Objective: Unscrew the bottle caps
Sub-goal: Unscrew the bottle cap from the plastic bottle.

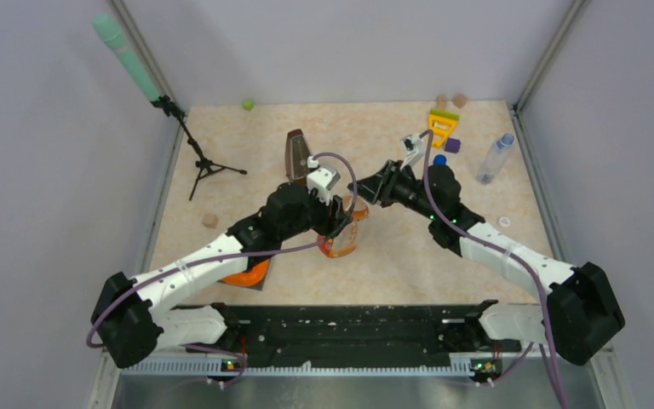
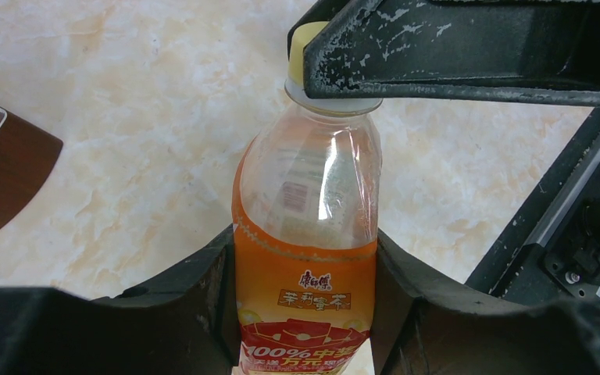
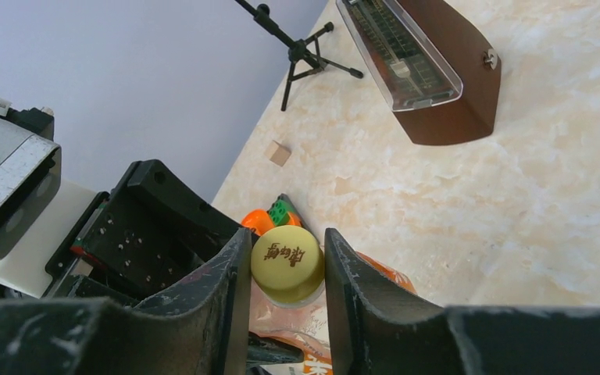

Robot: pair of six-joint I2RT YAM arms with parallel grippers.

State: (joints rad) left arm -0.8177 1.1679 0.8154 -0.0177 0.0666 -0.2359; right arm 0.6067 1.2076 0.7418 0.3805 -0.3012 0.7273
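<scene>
Bottle (image 2: 306, 258) base is cut off between clamping left fingers (image 2: 180, 312); right fingers (image 3: 203, 312) pinch half-covered yellow cap (image 3: 287, 264).

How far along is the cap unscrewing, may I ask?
Not done yet. In hand: the left gripper clamps the orange tea bottle while the right gripper pinches its yellow cap, not yet off. Left: twisting it free.

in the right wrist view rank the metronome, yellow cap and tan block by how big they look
1. metronome
2. yellow cap, though it looks bigger because it is nearest the camera
3. tan block
</scene>
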